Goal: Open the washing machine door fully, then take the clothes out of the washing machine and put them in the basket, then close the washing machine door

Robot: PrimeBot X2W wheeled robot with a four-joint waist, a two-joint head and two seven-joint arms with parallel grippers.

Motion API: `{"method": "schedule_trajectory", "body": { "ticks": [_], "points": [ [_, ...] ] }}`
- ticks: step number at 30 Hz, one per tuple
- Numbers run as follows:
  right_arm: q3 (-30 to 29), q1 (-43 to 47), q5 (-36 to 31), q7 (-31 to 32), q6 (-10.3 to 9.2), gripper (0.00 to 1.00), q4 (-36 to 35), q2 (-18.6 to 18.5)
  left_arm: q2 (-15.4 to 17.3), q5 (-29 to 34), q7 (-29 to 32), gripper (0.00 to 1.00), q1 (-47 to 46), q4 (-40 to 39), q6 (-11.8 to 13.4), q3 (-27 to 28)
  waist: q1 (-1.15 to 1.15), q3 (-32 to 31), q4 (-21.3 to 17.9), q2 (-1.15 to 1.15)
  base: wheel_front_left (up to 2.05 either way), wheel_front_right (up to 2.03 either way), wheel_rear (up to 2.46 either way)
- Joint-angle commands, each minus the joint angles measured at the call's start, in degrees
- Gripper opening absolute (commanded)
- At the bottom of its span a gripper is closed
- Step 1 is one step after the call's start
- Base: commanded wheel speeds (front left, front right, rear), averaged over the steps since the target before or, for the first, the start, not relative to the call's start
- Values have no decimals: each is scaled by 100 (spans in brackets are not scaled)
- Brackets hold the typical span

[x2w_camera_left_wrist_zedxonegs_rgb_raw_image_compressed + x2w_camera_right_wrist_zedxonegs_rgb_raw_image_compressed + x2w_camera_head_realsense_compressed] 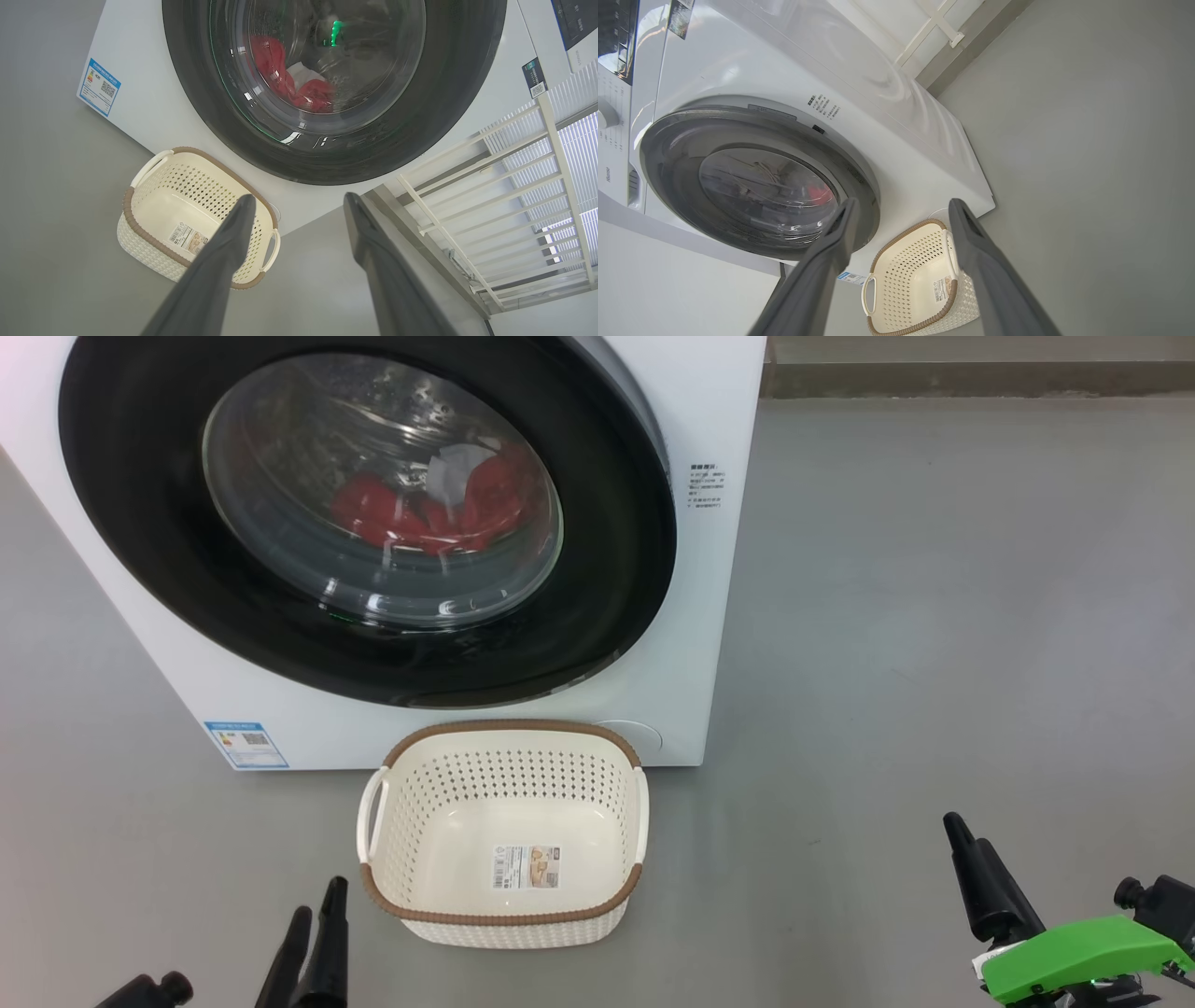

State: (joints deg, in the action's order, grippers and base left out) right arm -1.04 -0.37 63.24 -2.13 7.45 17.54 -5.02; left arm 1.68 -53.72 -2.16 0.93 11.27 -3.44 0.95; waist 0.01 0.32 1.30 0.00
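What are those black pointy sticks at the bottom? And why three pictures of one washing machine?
The sticks are a robot's fingers. It has two arms, each ending in a gripper with two long fingers. One picture comes from a camera on its head, looking down. The other two come from wrist cameras: one looks along the left gripper, one along the right gripper. Both are open and hold nothing. On the grey floor stands a white washing machine; red clothes lie behind the glass of its door. An empty basket stands in front.
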Motion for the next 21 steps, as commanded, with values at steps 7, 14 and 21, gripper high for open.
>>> {"method": "schedule_trajectory", "body": {
  "ticks": [7,14,21],
  "points": [
    [122,-57,-626,-176,2,100,-147,-154,183,661,-164,100,-19,-250,173,-71,0,8,-6,0,0,0,0],
    [137,-37,-1118,-294,2,100,-190,-159,267,1175,-283,100,4,-332,335,-217,0,33,-16,0,0,0,0],
    [145,-26,-1546,-412,2,100,-256,-166,339,1641,-402,100,-6,-424,491,-317,0,81,-9,0,0,0,0]
  ]
}}
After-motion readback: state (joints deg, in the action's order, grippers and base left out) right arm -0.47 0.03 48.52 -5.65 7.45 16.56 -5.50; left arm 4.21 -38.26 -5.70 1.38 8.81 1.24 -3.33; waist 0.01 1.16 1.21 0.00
